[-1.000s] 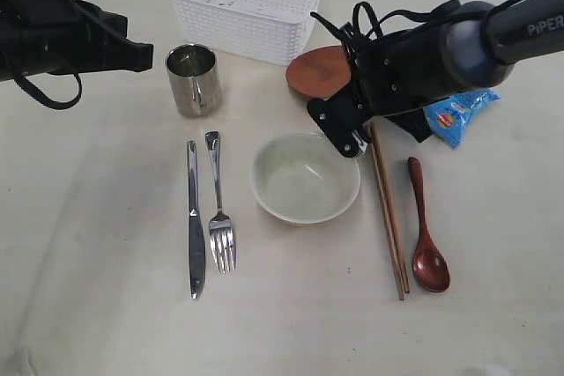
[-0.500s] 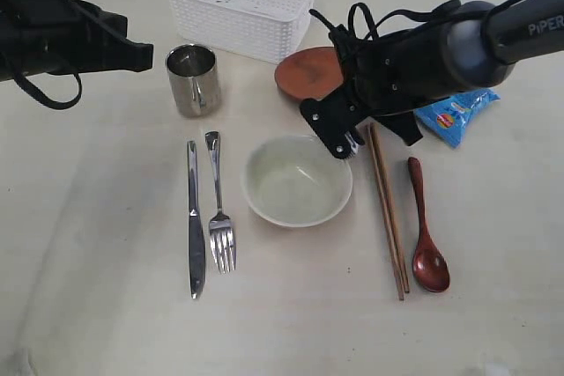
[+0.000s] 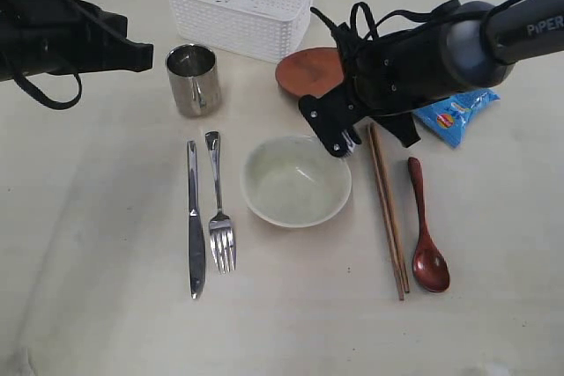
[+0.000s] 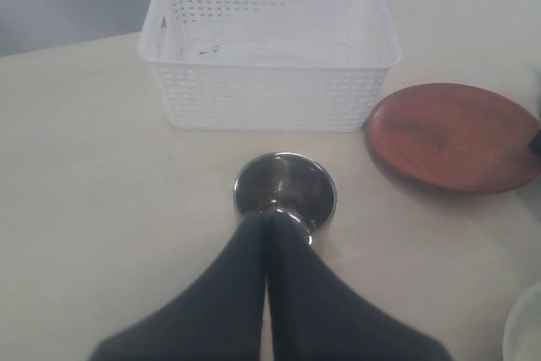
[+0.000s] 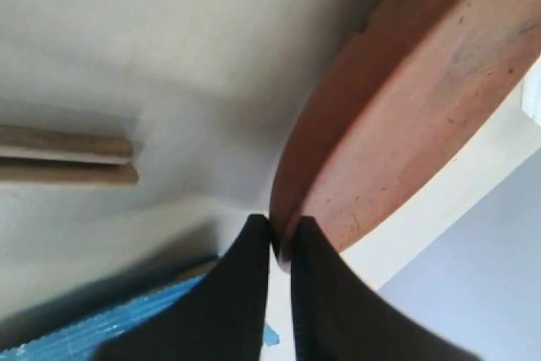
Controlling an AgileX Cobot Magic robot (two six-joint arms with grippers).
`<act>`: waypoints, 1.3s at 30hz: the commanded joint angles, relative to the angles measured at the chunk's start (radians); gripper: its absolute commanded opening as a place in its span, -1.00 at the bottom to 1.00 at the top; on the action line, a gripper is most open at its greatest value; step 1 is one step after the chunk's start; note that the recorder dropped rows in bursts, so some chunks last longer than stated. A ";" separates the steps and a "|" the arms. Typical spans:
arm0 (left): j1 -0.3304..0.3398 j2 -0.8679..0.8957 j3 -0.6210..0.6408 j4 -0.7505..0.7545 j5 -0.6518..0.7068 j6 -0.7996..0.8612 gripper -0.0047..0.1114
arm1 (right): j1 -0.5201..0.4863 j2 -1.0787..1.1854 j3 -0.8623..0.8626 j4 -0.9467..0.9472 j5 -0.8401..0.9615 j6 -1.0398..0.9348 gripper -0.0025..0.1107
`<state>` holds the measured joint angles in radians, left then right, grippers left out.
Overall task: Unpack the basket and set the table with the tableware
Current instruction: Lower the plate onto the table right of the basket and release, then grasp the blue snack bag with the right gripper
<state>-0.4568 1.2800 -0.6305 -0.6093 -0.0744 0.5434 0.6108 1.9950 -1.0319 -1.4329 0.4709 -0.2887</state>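
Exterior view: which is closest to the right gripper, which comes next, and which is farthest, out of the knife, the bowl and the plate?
1. Plate: its rim is pinched in the right gripper, so it is touching.
2. Bowl: in the middle, just beside the arm.
3. Knife: far over on the left.

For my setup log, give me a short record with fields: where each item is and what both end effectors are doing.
basket: top of exterior view, looks empty
plate: beside basket, rim pinched by right end effector
left end effector: shut, empty, near mug
bowl: centre
knife, fork: side by side, exterior-view left of bowl
chopsticks, spoon: exterior-view right of bowl
snack packet: partly hidden by right arm
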 commanded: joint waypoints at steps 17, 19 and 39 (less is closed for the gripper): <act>0.004 -0.001 0.006 0.003 -0.002 0.003 -0.92 | -0.004 -0.005 -0.002 0.031 0.054 0.005 -0.38; 0.004 -0.001 0.006 0.003 -0.004 0.003 -0.92 | -0.002 -0.016 -0.002 0.031 0.078 0.005 -0.38; 0.004 -0.001 0.006 0.003 0.014 -0.001 -0.92 | -0.369 -0.207 -0.322 1.349 0.374 0.067 0.04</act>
<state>-0.4568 1.2800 -0.6305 -0.6093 -0.0638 0.5434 0.2607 1.7534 -1.3132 -0.2514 0.7302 -0.1217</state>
